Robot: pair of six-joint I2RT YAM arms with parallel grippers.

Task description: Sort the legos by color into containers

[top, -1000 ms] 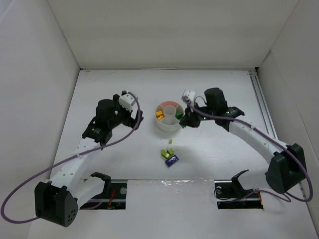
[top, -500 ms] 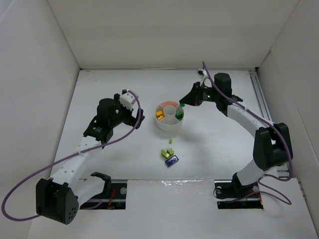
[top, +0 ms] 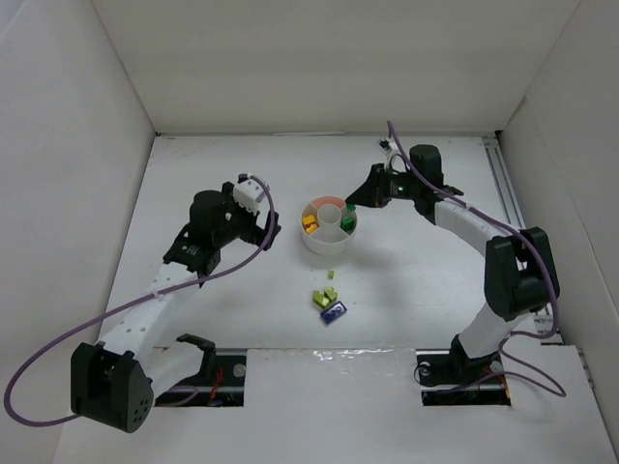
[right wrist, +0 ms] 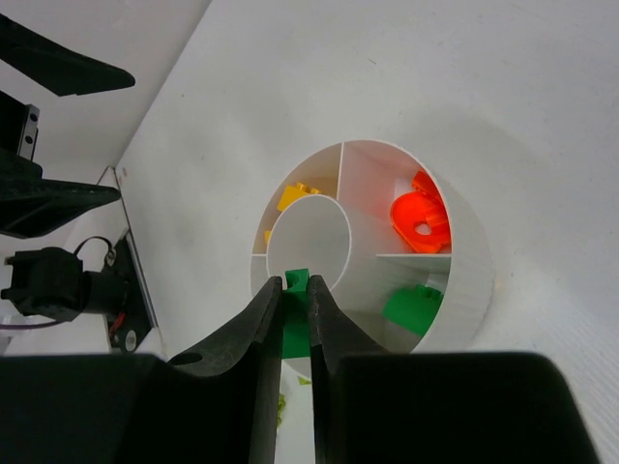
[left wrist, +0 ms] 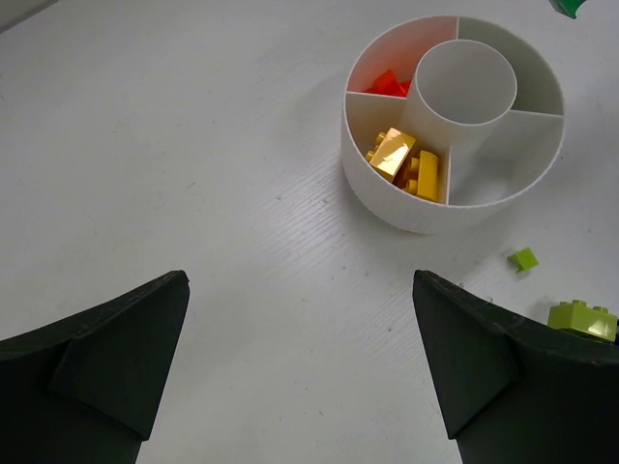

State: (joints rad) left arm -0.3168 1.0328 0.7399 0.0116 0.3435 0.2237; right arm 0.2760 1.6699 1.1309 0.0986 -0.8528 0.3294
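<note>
Pinching a green brick (right wrist: 296, 324), right fingers (right wrist: 253, 333) clamped on it, its long axis along them, pointing at the dish (right wrist: 469, 290) from 2 o'clock, left fingers (left wrist: 106, 348) spread apart at 9 o'clock

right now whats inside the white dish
In the white dish, yellow bricks sit in one wedge, orange bricks in another, a green brick in a third. The centre cup looks empty. The right gripper, shut on a second green brick, covers part of the dish in its wrist view.
</note>
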